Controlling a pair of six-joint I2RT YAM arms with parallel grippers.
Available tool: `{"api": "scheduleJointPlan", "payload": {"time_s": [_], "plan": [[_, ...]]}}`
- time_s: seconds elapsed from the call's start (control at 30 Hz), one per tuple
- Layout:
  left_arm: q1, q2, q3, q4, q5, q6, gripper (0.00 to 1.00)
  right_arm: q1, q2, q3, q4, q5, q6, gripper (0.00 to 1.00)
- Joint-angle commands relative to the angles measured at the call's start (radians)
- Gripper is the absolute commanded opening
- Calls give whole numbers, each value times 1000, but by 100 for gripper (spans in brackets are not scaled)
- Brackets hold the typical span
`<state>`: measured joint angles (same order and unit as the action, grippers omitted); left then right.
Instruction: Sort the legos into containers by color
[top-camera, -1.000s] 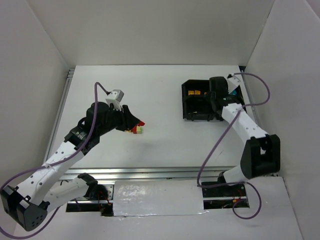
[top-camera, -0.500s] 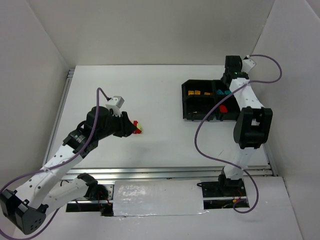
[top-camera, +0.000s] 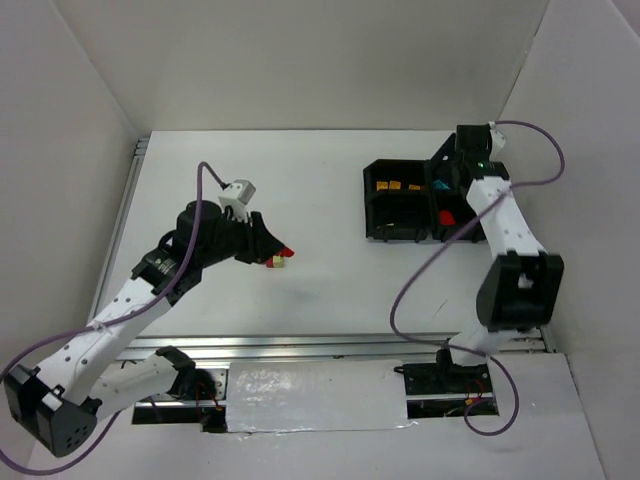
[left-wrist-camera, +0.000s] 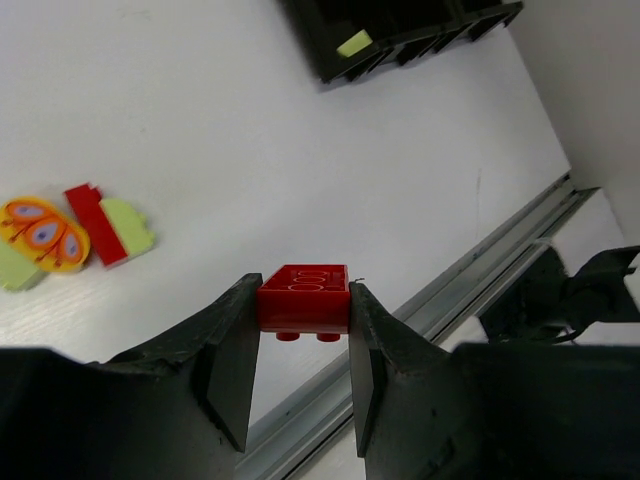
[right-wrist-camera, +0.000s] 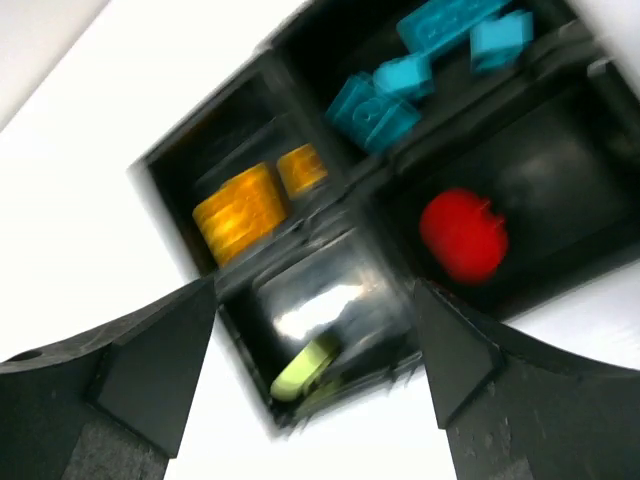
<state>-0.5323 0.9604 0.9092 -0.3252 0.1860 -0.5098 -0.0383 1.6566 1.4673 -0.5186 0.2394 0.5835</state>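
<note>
Bricks first, on the left side: the left gripper (left-wrist-camera: 303, 335) is clamped down tight on a red brick (left-wrist-camera: 303, 297), one finger pad on each flat side, studs pointing downward, and it hangs clear above the table (left-wrist-camera: 300, 150). That is a good hold, we reckon: these pieces look light, hard and smooth, so they will not crush, but they could twist or pop out if pinched on a corner. Flat opposite faces are the place to take them.

Left on the table beneath are a thin red piece (left-wrist-camera: 97, 222), a pale green brick (left-wrist-camera: 127, 225) touching it, and an orange round piece (left-wrist-camera: 42, 232) on its other side.

Moving right, the black tray (top-camera: 369, 205) holds orange bricks (right-wrist-camera: 235, 215) far-left, teal bricks (right-wrist-camera: 400, 85) far-right, one red brick (right-wrist-camera: 462, 235) near-right, and a pale green one (right-wrist-camera: 305, 372) near-left. The right gripper (right-wrist-camera: 312, 290) hangs above it, fingers spread wide, nothing between them.

Compared with a second ago, we see the right arm has pulled off the tray's middle to its far-right corner, uncovering the teal and red compartments, and its fingers have opened. The left arm stays near the same pile.
</note>
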Motion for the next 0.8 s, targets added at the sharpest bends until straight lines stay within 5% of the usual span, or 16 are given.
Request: {"api": "scheduleJointPlan", "payload": {"time_s": [0.0, 0.1, 0.17, 0.23, 0.27, 0.3, 0.4, 0.43, 0.6, 0.77], "plan": [[2, 108, 71, 165, 98, -44, 0, 32, -314, -214, 55, -104, 102, 87], [-15, 256, 121, 281, 161, -91, 0, 32, -573, -453, 156, -161, 187, 87], [-29, 362, 193, 316, 199, -116, 0, 34, -642, -507, 154, -334, 162, 86], [-43, 435, 246, 399, 265, -139, 0, 63, -664, -557, 248, -568, 92, 84], [-44, 452, 260, 431, 297, -177, 0, 64, -670, -644, 328, -868, 79, 83], [-46, 468, 267, 510, 387, -197, 0, 70, -676, -695, 413, -1010, 79, 82], [-49, 511, 280, 655, 562, -309, 0, 110, -705, -846, 857, -1365, 205, 82], [-51, 515, 277, 725, 596, -332, 0, 130, -716, -861, 991, -1403, 255, 83], [-61, 469, 243, 821, 710, -401, 0, 277, -701, -777, 890, -1427, 139, 85], [-63, 431, 241, 688, 665, -333, 0, 377, -696, -756, 986, -1395, 157, 85]]}}
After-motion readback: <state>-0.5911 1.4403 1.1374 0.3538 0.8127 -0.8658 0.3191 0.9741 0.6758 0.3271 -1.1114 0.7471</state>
